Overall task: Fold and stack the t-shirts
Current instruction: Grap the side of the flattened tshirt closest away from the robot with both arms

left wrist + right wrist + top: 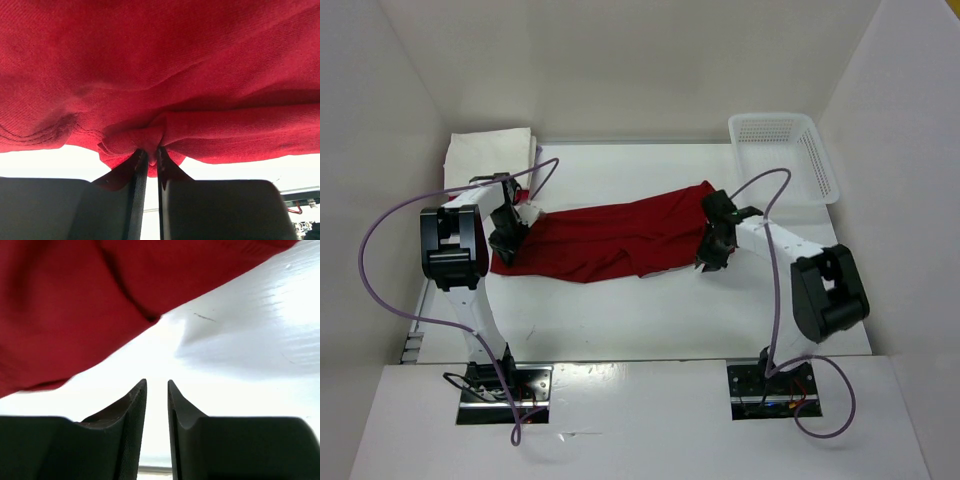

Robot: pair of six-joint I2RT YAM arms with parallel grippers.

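Note:
A dark red t-shirt lies stretched left to right across the middle of the table. My left gripper is at its left end. In the left wrist view the left gripper pinches a bunched fold of the red cloth between its tips. My right gripper is at the shirt's right end. In the right wrist view the right gripper stands slightly open over bare table with nothing between its fingers, and the red cloth lies just beyond, up and to the left. A folded cream white t-shirt rests at the back left.
A white lattice basket stands at the back right corner. White walls close in the table on three sides. Purple cables loop off both arms.

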